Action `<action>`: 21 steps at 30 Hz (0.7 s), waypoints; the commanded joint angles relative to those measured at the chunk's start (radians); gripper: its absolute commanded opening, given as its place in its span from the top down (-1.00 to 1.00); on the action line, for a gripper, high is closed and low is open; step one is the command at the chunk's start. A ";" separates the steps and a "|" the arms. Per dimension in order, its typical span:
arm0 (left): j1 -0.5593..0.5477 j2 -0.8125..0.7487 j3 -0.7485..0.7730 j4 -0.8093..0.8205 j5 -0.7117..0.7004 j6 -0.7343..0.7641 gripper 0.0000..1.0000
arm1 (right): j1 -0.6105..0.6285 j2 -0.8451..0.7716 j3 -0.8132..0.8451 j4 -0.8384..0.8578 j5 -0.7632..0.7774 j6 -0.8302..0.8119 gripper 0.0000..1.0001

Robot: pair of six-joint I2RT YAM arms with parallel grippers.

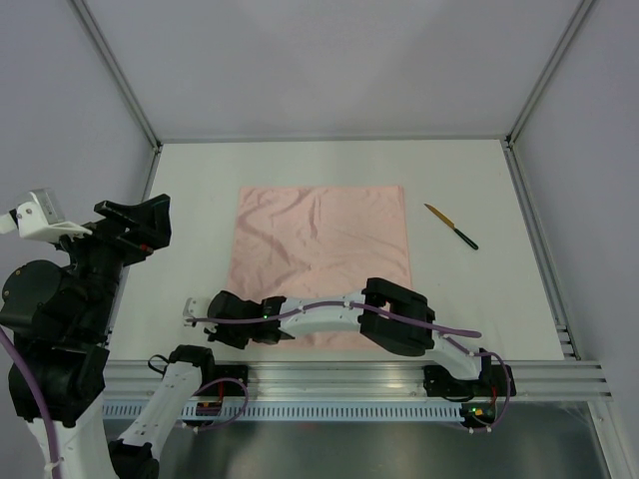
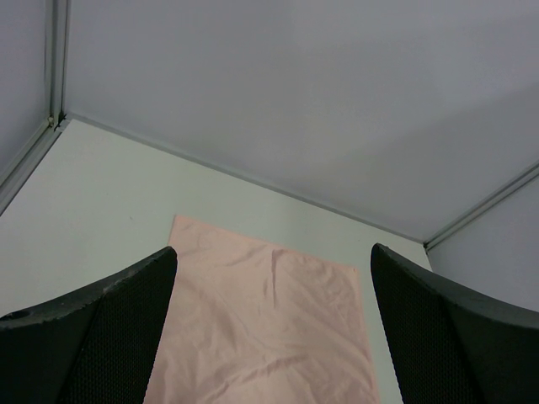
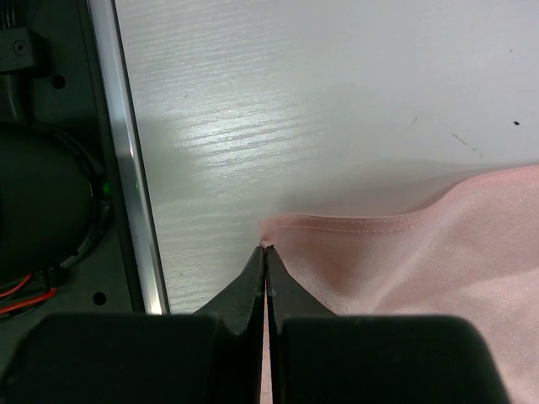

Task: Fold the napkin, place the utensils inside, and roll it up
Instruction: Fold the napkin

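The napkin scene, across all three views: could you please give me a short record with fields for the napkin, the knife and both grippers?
napkin: pale pink square, spread unfolded on the table, softly wrinkled
knife: lies on the table to the right of the napkin, apart from it
right gripper: shut on the napkin's near left corner
left gripper: open, empty, raised to the left of the napkin
fold: not yet begun

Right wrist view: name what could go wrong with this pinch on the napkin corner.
1. The right claw is shut on only the very tip of the napkin corner, so the thin fabric may slip out when lifted.
2. The right arm lies over the napkin's near edge, so folding might drag and bunch it.
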 commanded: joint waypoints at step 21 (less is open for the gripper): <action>0.004 0.020 -0.045 0.025 0.004 -0.038 -0.99 | -0.172 -0.260 -0.051 -0.032 0.032 -0.043 0.99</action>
